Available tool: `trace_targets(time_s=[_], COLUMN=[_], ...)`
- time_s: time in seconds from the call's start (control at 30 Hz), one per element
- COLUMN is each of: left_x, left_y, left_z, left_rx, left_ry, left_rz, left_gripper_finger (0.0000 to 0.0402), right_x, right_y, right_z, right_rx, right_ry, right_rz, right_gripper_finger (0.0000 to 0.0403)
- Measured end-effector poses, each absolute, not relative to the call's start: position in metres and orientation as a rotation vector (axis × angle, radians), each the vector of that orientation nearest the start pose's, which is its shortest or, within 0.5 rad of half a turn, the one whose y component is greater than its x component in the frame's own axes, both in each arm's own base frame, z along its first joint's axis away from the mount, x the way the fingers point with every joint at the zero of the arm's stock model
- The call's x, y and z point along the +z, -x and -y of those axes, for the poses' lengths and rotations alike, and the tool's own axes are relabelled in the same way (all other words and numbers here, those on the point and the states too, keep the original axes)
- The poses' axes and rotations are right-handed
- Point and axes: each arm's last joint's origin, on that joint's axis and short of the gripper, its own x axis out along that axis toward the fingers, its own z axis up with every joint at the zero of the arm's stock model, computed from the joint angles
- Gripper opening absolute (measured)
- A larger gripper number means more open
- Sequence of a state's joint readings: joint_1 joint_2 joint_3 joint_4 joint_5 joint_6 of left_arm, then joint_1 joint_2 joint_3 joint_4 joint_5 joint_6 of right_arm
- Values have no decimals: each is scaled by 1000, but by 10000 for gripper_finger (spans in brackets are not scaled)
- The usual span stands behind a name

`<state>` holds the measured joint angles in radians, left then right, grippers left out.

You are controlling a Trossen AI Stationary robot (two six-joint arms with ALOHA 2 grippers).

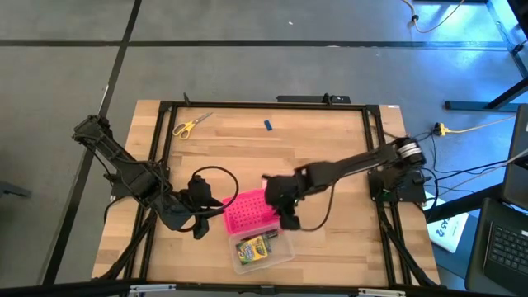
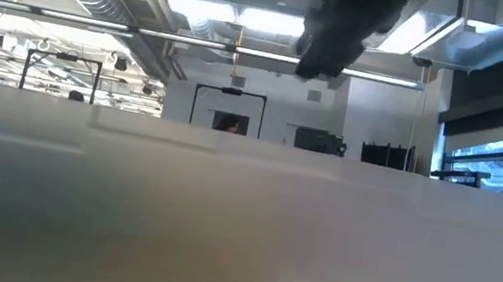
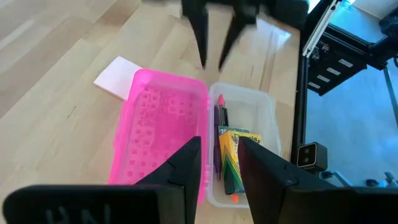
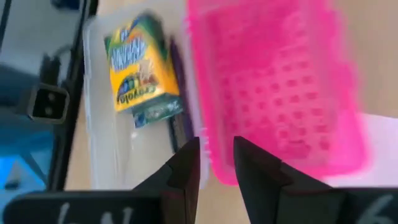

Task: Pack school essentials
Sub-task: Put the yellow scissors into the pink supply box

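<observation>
A bright pink dotted box lies open near the table's front edge. Its pink half (image 1: 247,213) (image 3: 161,130) lies flat beside its clear half (image 1: 279,254) (image 3: 261,102). In the clear half lie the yellow-green crayon box (image 1: 256,246) (image 4: 140,62) and thin pens (image 3: 219,118). A pale pink pad (image 3: 118,78) rests flat on the table by the pink half. Yellow-handled scissors (image 1: 191,125) and a tiny blue piece (image 1: 268,125) lie far back. My right gripper (image 1: 285,216) (image 4: 216,155) hangs open above the box's middle. My left gripper (image 1: 200,224) (image 3: 221,163) stands open left of the box.
A black frame (image 1: 264,105) runs around the wooden table top, with both arms' bases and cables at its left and right sides. Bare wood lies between the box and the scissors at the back.
</observation>
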<state>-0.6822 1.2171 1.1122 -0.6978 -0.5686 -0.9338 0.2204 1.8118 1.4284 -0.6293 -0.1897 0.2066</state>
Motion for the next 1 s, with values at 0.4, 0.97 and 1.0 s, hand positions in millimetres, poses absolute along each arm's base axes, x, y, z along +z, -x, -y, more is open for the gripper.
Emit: trace_targets(time_s=[0.4, 0.97, 1.0], left_x=[319, 301, 300], left_y=[-199, -202, -204], left_z=[137, 73, 66], left_rx=[287, 755, 770], left_ry=[478, 646, 651], left_rz=[-578, -721, -732], left_gripper_finger=[98, 98, 98], right_x=[291, 293, 293], right_y=[-352, -355, -355], right_z=[-39, 48, 53], right_rx=[-45, -294, -298], right_ry=[-418, -475, -467], right_rz=[-951, -843, -841], right_gripper_finger=[99, 99, 99])
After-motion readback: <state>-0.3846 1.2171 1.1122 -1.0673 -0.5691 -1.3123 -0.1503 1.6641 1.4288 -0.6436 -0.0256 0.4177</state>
